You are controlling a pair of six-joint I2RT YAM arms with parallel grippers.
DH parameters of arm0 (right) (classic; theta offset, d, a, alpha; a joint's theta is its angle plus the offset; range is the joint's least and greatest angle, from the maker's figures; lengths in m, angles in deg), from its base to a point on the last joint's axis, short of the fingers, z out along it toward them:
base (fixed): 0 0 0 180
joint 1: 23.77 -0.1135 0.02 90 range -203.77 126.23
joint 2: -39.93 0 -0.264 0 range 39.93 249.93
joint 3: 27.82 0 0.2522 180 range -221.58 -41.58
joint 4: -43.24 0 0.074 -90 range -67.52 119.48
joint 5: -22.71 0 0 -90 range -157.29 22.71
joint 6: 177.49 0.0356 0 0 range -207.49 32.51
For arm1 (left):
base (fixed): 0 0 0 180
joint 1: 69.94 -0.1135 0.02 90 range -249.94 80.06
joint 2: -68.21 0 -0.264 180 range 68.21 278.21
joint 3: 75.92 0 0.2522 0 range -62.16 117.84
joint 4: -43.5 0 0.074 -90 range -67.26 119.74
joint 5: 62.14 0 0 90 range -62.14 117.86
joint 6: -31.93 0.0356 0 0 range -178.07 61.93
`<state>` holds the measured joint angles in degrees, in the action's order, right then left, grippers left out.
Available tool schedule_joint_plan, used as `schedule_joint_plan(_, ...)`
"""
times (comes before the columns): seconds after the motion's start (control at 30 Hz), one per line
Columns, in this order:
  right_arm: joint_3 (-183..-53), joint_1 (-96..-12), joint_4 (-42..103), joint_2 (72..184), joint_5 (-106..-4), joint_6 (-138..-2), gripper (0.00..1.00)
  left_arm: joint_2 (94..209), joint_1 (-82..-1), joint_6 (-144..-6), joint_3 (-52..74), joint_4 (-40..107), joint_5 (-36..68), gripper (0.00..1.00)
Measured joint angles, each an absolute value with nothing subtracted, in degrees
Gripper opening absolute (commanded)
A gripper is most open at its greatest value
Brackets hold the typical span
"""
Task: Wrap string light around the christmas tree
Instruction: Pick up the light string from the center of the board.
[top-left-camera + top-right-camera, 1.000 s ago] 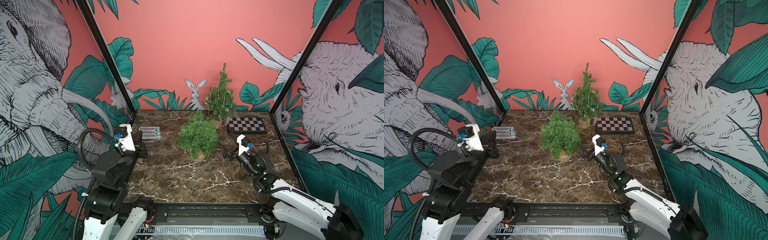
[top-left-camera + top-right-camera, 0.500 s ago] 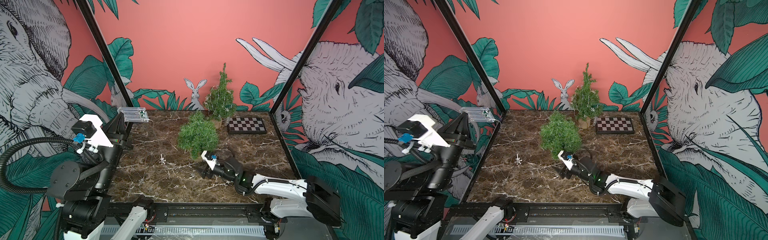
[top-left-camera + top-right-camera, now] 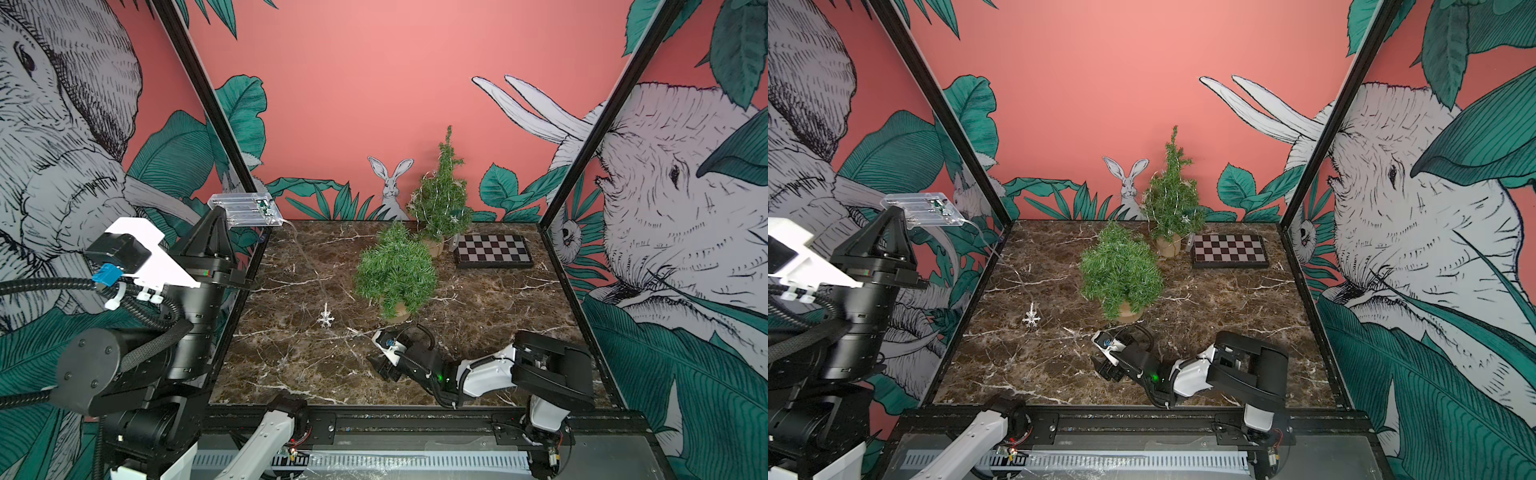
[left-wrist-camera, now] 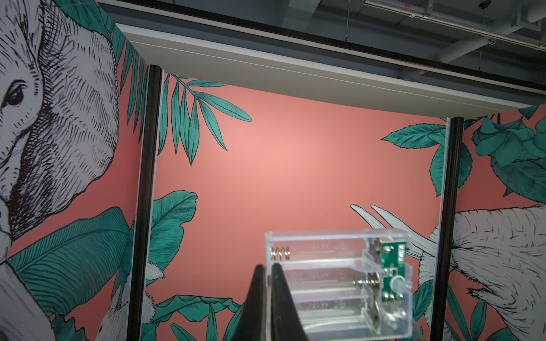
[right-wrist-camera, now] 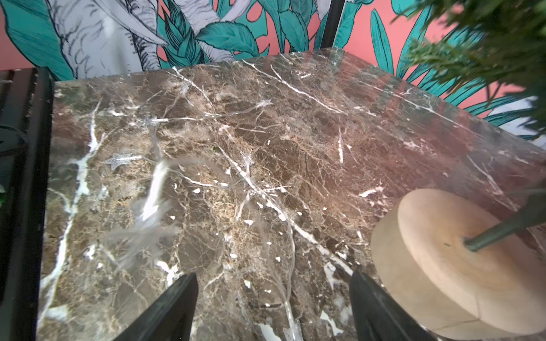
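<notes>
A bushy green christmas tree (image 3: pixel 395 270) (image 3: pixel 1121 270) stands on a wooden disc base (image 5: pixel 443 265) mid-table. My left gripper (image 4: pixel 268 267) (image 3: pixel 218 214) is raised high at the left wall, shut on the edge of the string light's clear battery box (image 4: pixel 339 283) (image 3: pixel 245 210) (image 3: pixel 924 210). Its thin wire hangs down to the table, where a snowflake ornament (image 3: pixel 326 320) (image 3: pixel 1031 319) lies. My right gripper (image 5: pixel 273 277) (image 3: pixel 380 365) is open, low over the marble in front of the tree's base. The wire (image 5: pixel 291 251) with small stars runs between its fingers.
A taller, slimmer tree (image 3: pixel 440 199) with a silvery wire wound on it stands at the back. A folded chessboard (image 3: pixel 492 251) lies at the back right. Printed walls and black posts close in the marble table (image 3: pixel 498 299) on three sides.
My left arm has lifted the battery box from the table's left side up high. My right arm has swung from the tree's right to its front, low over the wire.
</notes>
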<state>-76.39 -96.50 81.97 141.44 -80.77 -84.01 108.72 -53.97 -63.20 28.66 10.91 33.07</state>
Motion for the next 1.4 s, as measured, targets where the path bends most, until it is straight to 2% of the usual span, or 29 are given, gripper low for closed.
schedule_joint_plan(0.27,-79.4,-97.5,84.4,148.8,-83.4,-82.9,0.85,108.8,-54.0,-64.6,31.9,9.2,31.7,0.0)
schedule_joint_plan(0.5,-83.2,-97.5,86.1,153.6,-87.6,-81.4,0.78,108.7,-54.0,-66.0,34.1,6.2,31.5,0.0)
schedule_joint_plan(0.73,-86.4,-97.5,86.3,156.7,-89.2,-80.2,0.53,107.7,-54.0,-67.0,34.6,4.2,31.4,0.0)
schedule_joint_plan(0.9,-86.7,-97.5,87.4,157.1,-89.4,-80.2,0.24,106.3,-54.0,-67.8,34.6,2.9,31.4,0.0)
schedule_joint_plan(1.0,-86.7,-97.5,88.1,157.1,-89.8,-80.4,0.03,106.1,-54.0,-68.2,34.6,2.8,31.4,0.0)
schedule_joint_plan(1.03,-86.7,-97.5,88.4,157.1,-89.9,-80.6,0.0,106.1,-54.0,-68.2,34.6,2.7,31.4,0.0)
schedule_joint_plan(1.2,-83.0,-97.6,88.7,152.2,-90.4,-80.8,0.0,106.1,-54.0,-68.9,34.6,1.6,31.5,0.0)
schedule_joint_plan(1.4,-78.4,-99.3,85.2,137.7,-93.4,-85.1,0.0,106.1,-54.0,-70.8,31.7,1.3,30.7,0.0)
